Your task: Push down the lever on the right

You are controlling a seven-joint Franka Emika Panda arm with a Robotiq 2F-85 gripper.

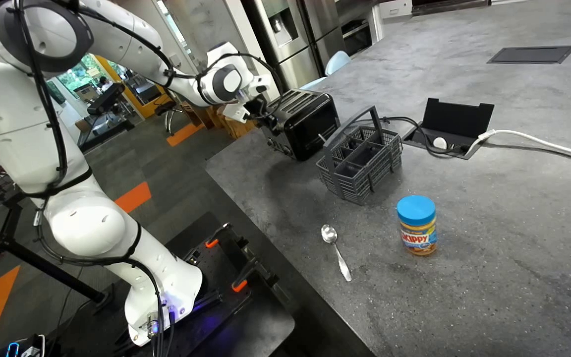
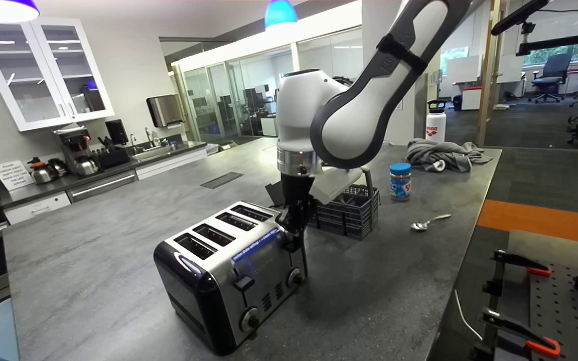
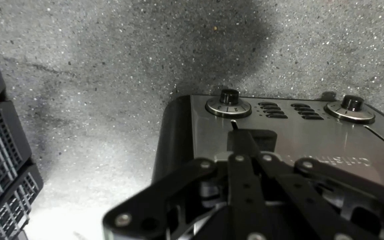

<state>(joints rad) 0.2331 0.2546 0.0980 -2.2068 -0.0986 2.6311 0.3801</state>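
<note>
A black and steel toaster [image 2: 264, 273] stands upright on the grey counter; it also shows in an exterior view [image 1: 310, 124]. Its dark right lever [image 3: 267, 141] shows in the wrist view, partly covered by my fingertips, with a short piece of slot below it. My gripper [image 3: 243, 138] is shut, its fingertips over the lever's left part; contact cannot be told. In an exterior view my gripper [image 2: 291, 243] is at the toaster's front right and hides that lever. The left lever [image 2: 243, 284] sits above its dial. My gripper [image 1: 271, 128] is mostly dark against the toaster there.
A grey cutlery basket [image 1: 360, 163] stands close beside the toaster; its edge shows in the wrist view [image 3: 2, 150]. A peanut butter jar [image 1: 417, 225] and a spoon [image 1: 336, 248] lie farther along. An open outlet box [image 1: 446, 134] with cables is behind. A grey cloth [image 2: 444, 155] lies near the edge.
</note>
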